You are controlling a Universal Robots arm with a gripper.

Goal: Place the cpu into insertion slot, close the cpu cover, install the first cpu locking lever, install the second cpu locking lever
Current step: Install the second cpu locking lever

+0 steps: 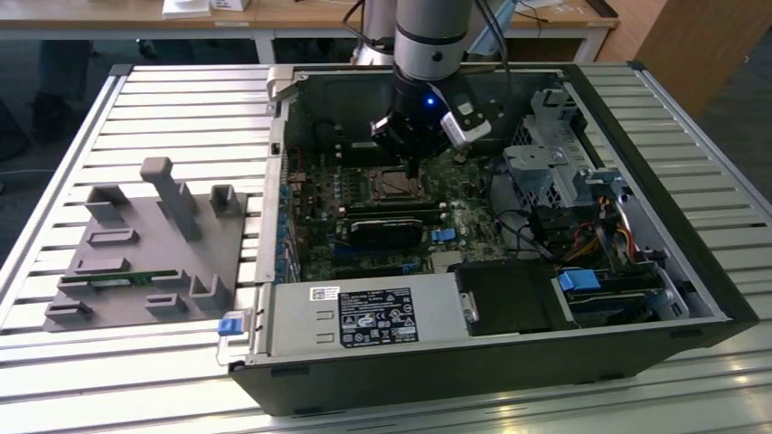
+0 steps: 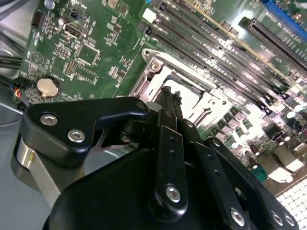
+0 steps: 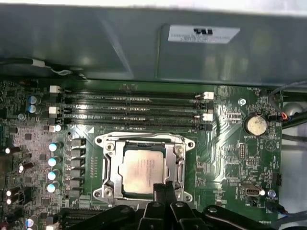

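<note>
Cpu (image 3: 142, 169), pale silvery-beige square chip, sits in insertion slot on green board. Your black gripper (image 3: 164, 188), fingers clenched together, holds nothing, tips at socket edge. Silvery frame cpu cover (image 3: 144, 143) looks down around chip. Levers: latching unclear.

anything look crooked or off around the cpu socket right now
Nothing stands out. In the first wrist view the cpu lies flat and square in the insertion slot, with the cpu cover framing it evenly. The gripper sits at the socket's edge, jaws close together. No bent or loose parts are visible.
</note>
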